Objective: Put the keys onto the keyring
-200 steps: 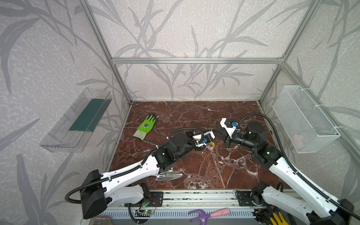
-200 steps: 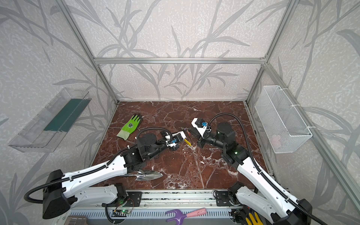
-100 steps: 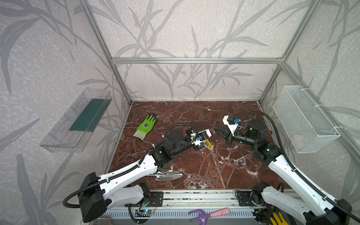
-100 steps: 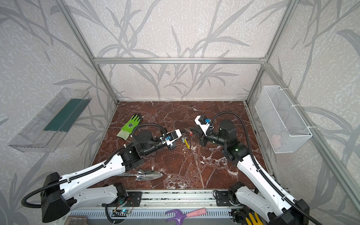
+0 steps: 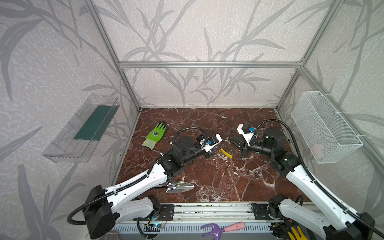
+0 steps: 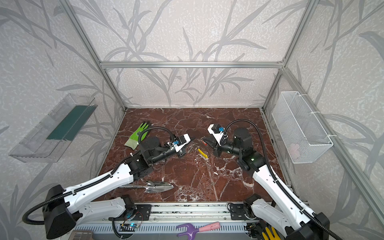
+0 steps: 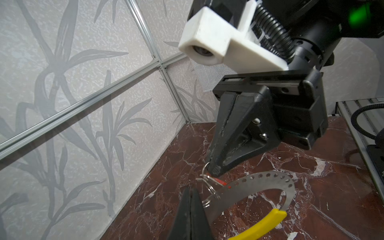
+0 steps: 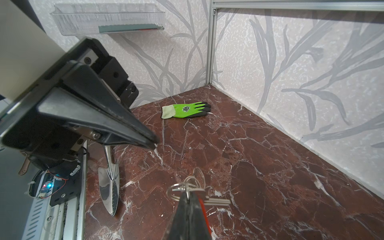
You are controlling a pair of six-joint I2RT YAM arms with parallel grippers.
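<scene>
Above the centre of the marble table (image 5: 207, 178), the two grippers meet nearly tip to tip.

Left gripper (image 7: 190, 194): jaws together, apparently clamped on one end of the keyring (image 7: 259, 184). Only the left wrist view shows the grey perforated band, which arcs away from the fingers to its yellow segment (image 7: 264, 224). In both top views the yellow segment (image 5: 226, 153) is plain, but the thin band is too faint to trace.

Right gripper (image 8: 189, 197): jaws together, clamped on the keys (image 8: 218, 201) at their split rings (image 8: 176, 189), with the red tag (image 8: 202, 207) alongside. The right wrist view shows the silver blades, and the trowel (image 8: 110, 187) and green glove (image 8: 187, 109) lying well apart.

In the left wrist view the split rings sit against the band's free end. Whether they are threaded onto it cannot be told.
</scene>
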